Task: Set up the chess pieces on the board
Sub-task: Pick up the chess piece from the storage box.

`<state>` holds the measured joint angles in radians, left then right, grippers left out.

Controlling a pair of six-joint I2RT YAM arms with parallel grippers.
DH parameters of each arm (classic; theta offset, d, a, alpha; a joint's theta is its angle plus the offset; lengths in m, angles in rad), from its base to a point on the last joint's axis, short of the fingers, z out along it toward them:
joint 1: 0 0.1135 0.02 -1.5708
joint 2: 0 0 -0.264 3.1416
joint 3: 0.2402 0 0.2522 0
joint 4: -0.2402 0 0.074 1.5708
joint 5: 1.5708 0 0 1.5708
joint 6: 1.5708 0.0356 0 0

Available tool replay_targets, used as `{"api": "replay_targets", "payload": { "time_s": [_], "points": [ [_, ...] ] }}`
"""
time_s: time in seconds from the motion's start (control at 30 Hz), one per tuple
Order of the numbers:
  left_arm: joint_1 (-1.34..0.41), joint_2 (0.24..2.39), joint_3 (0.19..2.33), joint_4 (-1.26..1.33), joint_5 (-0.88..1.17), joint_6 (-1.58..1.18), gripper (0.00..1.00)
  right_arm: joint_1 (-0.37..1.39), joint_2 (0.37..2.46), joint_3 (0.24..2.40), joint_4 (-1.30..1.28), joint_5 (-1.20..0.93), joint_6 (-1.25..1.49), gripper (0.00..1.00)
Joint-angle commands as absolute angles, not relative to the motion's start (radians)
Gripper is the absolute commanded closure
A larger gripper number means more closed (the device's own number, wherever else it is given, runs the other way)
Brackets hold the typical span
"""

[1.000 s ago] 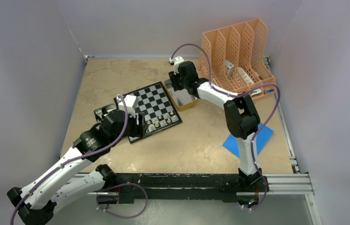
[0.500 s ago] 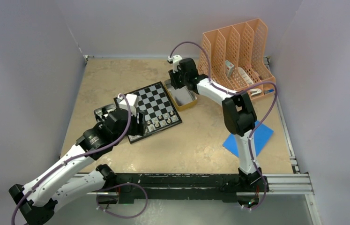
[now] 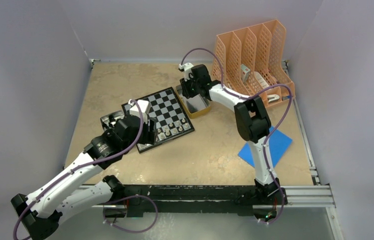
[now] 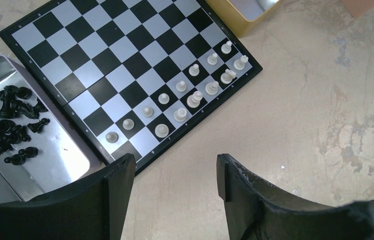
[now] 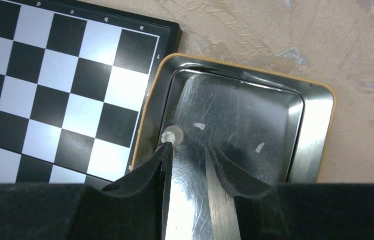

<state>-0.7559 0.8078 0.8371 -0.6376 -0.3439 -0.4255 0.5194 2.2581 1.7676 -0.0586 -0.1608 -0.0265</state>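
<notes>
Pale walls close off a tan, mottled counter (image 3: 124,85). At the upper right of the overhead view stands an orange file rack (image 3: 252,55), and a blue sheet (image 3: 281,145) lies at the right. The board (image 3: 164,105) sits mid-frame, turned on a diagonal. A gold-rimmed tray (image 5: 320,100) lies just beside its right edge and a silver tray (image 4: 49,155) just beside its left.

My left end effector (image 4: 173,162) hovers over the board's near edge, spread wide and holding nothing. My right end effector (image 5: 189,146) reaches down into the gold-rimmed tray. Its fingers are drawn fairly close, but bare tray floor shows through the gap, so it pinches nothing.

The black pieces (image 4: 4,120) lie heaped in the silver tray. The pale pieces (image 4: 195,97) stand on the board in two rows along the edge nearest my left arm. The outer row looks two pieces short at its lower-left end.

One pale piece (image 5: 170,135) remains in the gold-rimmed tray, close to the wall that faces the board. It touches the very tip of the left-hand finger in my right wrist view, up and left of the gap rather than inside it. I cannot tell how its long axis lies.

I judge that my right arm, far the nearer, must shift toward the board so that the piece falls between the fingers.
</notes>
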Motion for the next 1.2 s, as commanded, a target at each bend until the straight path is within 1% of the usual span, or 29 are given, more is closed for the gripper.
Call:
{"api": "replay_targets", "payload": {
  "time_s": [0.0,0.13,0.3,0.53,0.7,0.87,1.07,1.17],
  "points": [
    [-0.761,0.804,0.838,-0.593,-0.347,-0.404,0.40,0.514,2.259,1.812,-0.047,-0.203,-0.022,0.67],
    [-0.761,0.804,0.836,-0.593,-0.345,-0.405,0.40,0.514,2.267,1.816,-0.043,-0.224,-0.017,0.67],
    [-0.761,0.806,0.838,-0.593,-0.335,-0.404,0.40,0.515,2.290,1.833,-0.048,-0.230,-0.011,0.62],
    [-0.761,0.820,0.840,-0.584,-0.333,-0.400,0.40,0.515,2.312,1.849,-0.061,-0.239,-0.015,0.62],
    [-0.761,0.818,0.841,-0.592,-0.334,-0.402,0.40,0.514,2.324,1.861,-0.076,-0.207,-0.017,0.65],
    [-0.761,0.810,0.839,-0.591,-0.337,-0.403,0.40,0.515,2.303,1.854,-0.085,-0.123,-0.008,0.68],
    [-0.762,0.813,0.840,-0.592,-0.339,-0.405,0.40,0.515,2.280,1.827,-0.039,-0.102,0.019,0.73],
    [-0.761,0.810,0.839,-0.594,-0.339,-0.406,0.40,0.514,2.276,1.822,-0.028,-0.092,0.029,0.73]
  ]
}}
